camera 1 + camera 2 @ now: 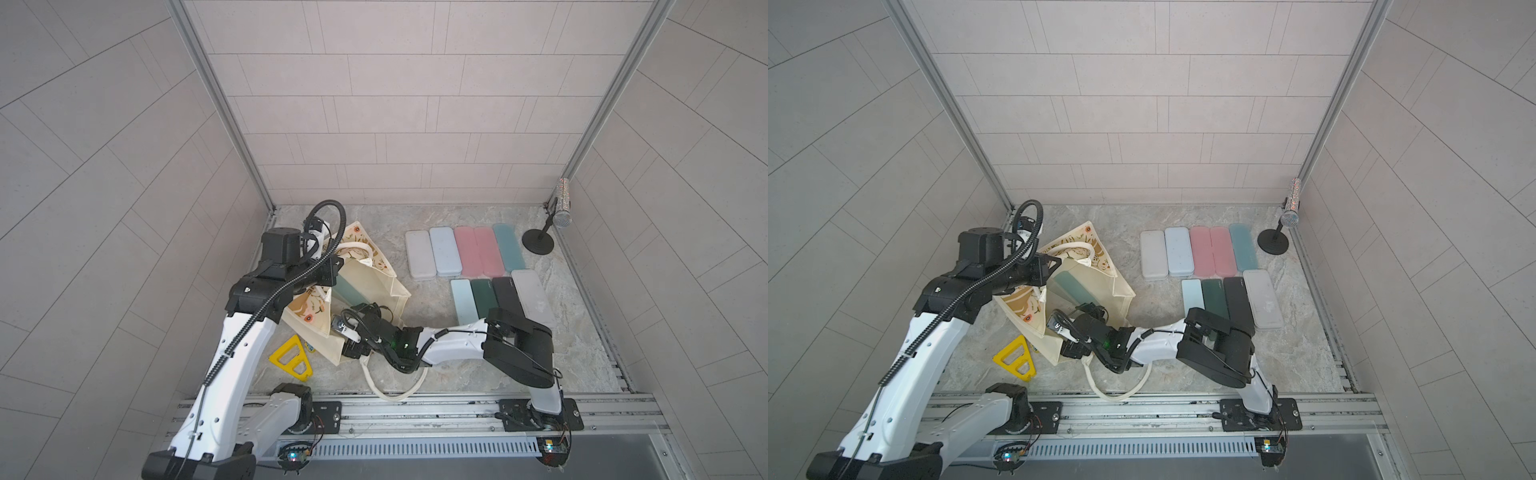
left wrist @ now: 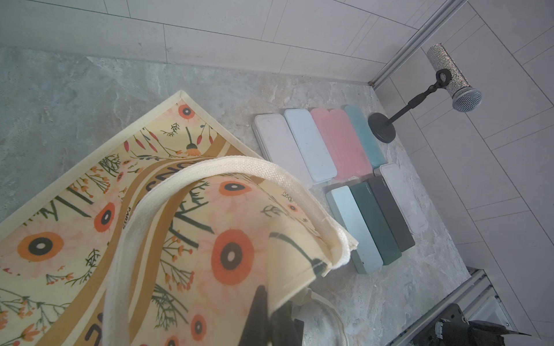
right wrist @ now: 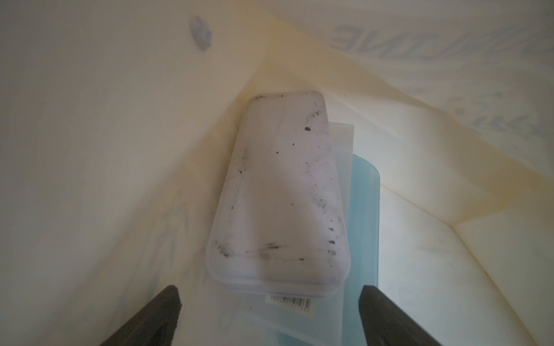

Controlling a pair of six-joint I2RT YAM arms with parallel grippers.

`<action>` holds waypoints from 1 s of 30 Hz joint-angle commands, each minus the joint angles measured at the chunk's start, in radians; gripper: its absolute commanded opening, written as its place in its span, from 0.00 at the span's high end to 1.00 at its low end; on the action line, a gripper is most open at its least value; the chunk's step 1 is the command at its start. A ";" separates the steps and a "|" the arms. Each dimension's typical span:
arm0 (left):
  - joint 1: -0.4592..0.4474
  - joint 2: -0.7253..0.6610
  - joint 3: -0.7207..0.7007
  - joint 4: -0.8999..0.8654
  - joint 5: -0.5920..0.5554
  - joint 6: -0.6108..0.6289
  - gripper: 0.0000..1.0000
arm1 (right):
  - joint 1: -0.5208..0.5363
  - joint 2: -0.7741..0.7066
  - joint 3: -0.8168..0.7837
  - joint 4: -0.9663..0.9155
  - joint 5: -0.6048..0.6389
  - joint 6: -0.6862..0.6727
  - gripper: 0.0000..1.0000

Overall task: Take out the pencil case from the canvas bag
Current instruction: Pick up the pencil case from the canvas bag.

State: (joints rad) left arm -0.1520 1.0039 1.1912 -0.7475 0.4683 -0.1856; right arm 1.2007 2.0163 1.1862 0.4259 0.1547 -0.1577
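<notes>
The cream canvas bag [image 1: 374, 282] [image 1: 1100, 286] with orange flowers lies tipped on the table's left side in both top views. My left gripper [image 2: 271, 317] [image 1: 330, 270] is shut on the bag's printed rim [image 2: 227, 257] and holds the mouth up. Reaching into that mouth, my right gripper [image 3: 269, 292] [image 1: 343, 330] is open, with nothing between its fingers. Just ahead of it inside the bag lies a scuffed white pencil case [image 3: 281, 191], resting on a clear one and a pale blue one [image 3: 364, 209]. A teal case [image 1: 347, 291] shows through the opening.
Two rows of pencil cases [image 1: 465, 253] [image 2: 329, 143] lie on the table's right half, the near row [image 1: 498, 295] beside my right arm. A microphone on a stand [image 1: 561, 216] stands in the back right corner. Near the front lie a yellow triangle [image 1: 291, 359] and a loose bag handle [image 1: 395, 386].
</notes>
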 commanded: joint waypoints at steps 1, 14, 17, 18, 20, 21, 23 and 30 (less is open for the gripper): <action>-0.001 -0.024 0.051 0.046 0.041 -0.013 1.00 | -0.012 0.044 0.051 0.011 0.010 -0.024 0.04; -0.001 -0.022 0.066 0.036 0.040 -0.001 1.00 | -0.041 0.098 0.108 0.005 0.034 0.001 0.25; -0.001 -0.025 0.067 0.035 0.038 0.000 1.00 | -0.041 0.088 0.097 0.017 0.039 0.009 0.30; -0.001 -0.026 0.068 0.033 0.035 0.003 1.00 | -0.040 0.080 0.091 0.019 0.037 0.011 0.30; -0.001 -0.025 0.068 0.028 0.023 0.008 1.00 | -0.040 0.055 0.073 0.023 0.034 0.015 0.30; -0.001 -0.024 0.068 0.026 0.017 0.010 1.00 | -0.039 0.036 0.058 0.027 0.033 0.021 0.30; -0.001 -0.022 0.070 0.020 0.000 0.013 1.00 | -0.039 -0.009 0.019 0.040 0.027 0.032 0.30; 0.000 -0.017 0.069 0.008 -0.056 0.020 1.00 | -0.039 -0.178 -0.166 0.091 0.006 0.099 0.33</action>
State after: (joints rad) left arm -0.1528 1.0039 1.2198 -0.7689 0.4328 -0.1749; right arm 1.1591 1.9057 1.0672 0.4728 0.1654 -0.0967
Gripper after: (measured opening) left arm 0.050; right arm 0.677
